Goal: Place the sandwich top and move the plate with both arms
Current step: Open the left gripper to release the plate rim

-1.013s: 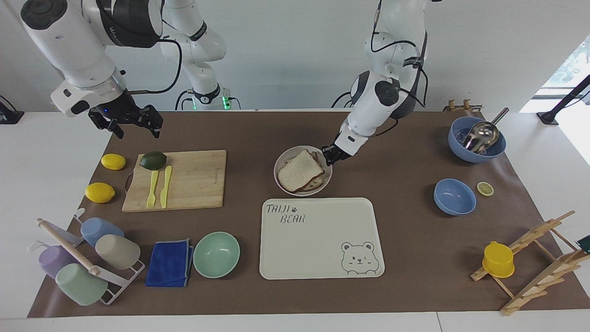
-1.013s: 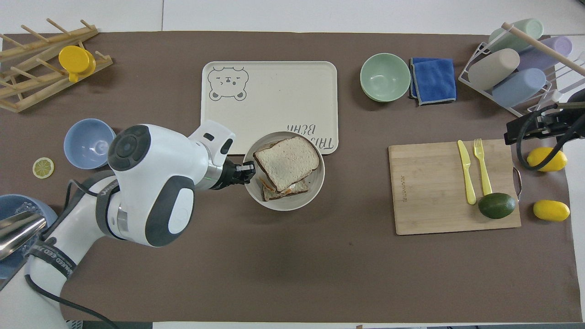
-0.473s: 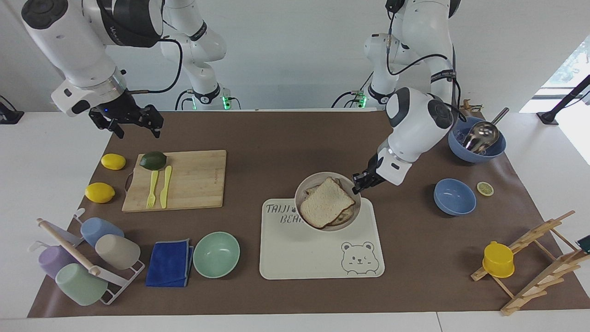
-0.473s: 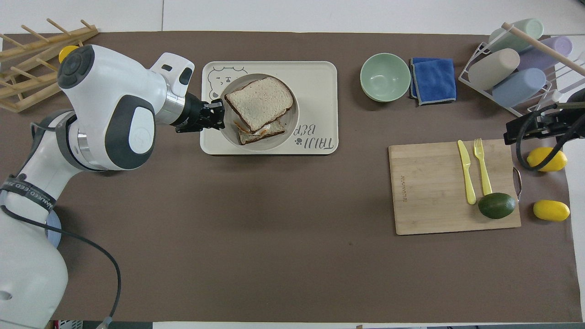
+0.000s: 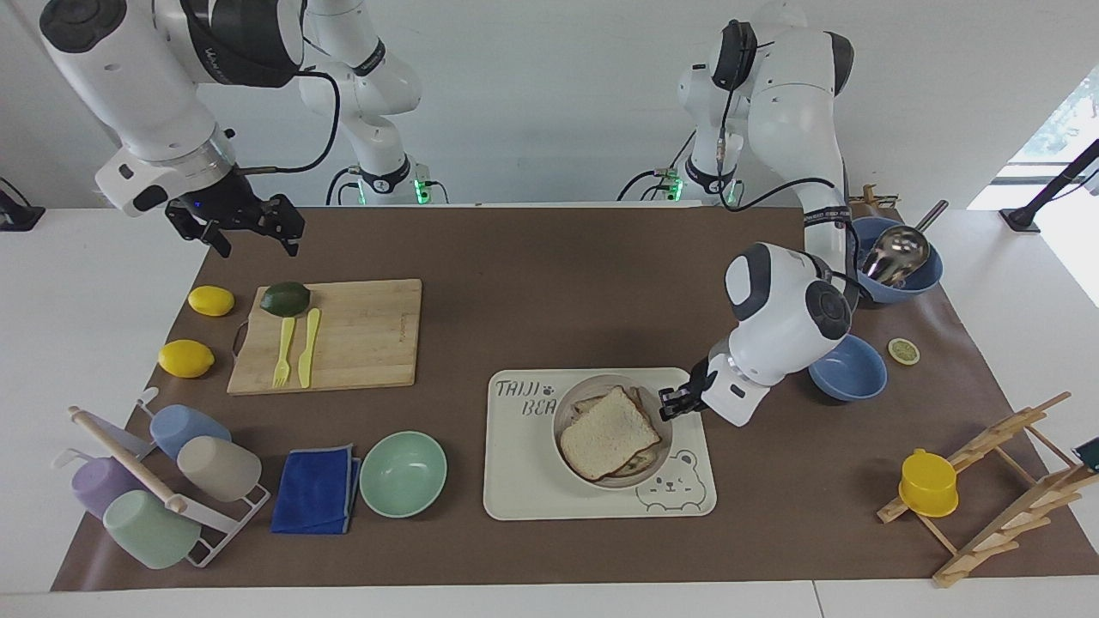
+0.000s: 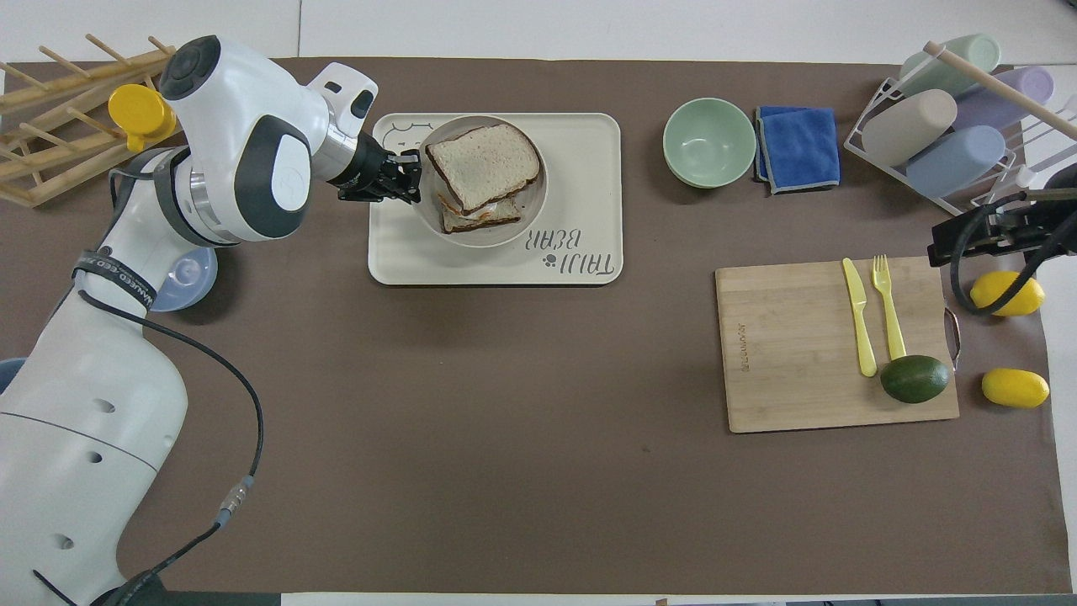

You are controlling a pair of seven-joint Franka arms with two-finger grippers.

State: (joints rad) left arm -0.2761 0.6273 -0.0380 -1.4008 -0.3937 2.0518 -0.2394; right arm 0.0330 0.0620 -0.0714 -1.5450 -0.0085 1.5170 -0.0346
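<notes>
- Off-white plate (image 5: 650, 468) sits over the bear tray (image 5: 524, 493), sandwich top (image 5: 608, 433) resting on it.
- Left gripper (image 5: 672, 403) fingers clamp the plate's rim.
- Right gripper (image 5: 249, 230) waits above the worktop (image 5: 515, 283) near the cutting board (image 5: 361, 335), fingers spread.

Brown-covered table (image 5: 549, 283) carries tray (image 5: 524, 489), cutting board (image 5: 361, 335), bowls, racks.
</notes>
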